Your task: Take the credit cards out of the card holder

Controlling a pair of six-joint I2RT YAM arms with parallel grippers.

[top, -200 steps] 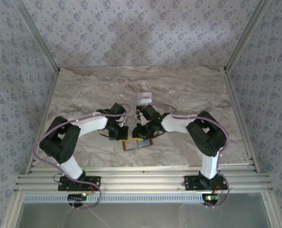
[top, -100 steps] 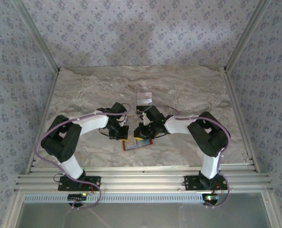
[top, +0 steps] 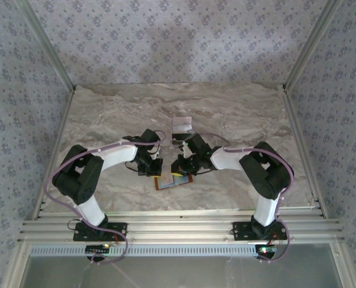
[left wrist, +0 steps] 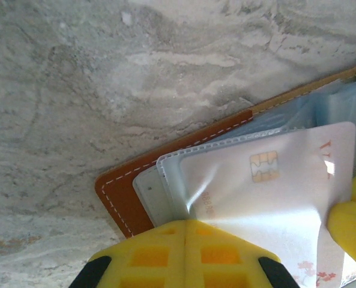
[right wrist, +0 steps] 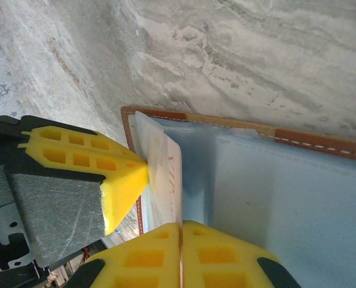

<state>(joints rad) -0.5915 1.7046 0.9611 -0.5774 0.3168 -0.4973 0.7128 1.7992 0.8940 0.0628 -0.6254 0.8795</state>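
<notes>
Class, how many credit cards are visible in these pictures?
1: a white chip-bearing plastic card, partly out of a clear sleeve in the open brown leather wallet. Others may be hidden inside.

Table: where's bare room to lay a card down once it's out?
Bare table lies left of the left arm up to the side wall, right of the right arm toward the rail, and along the back wall beyond the clear stand. Crowded at centre: left gripper pinching the card holder, right gripper shut on the white card.
</notes>
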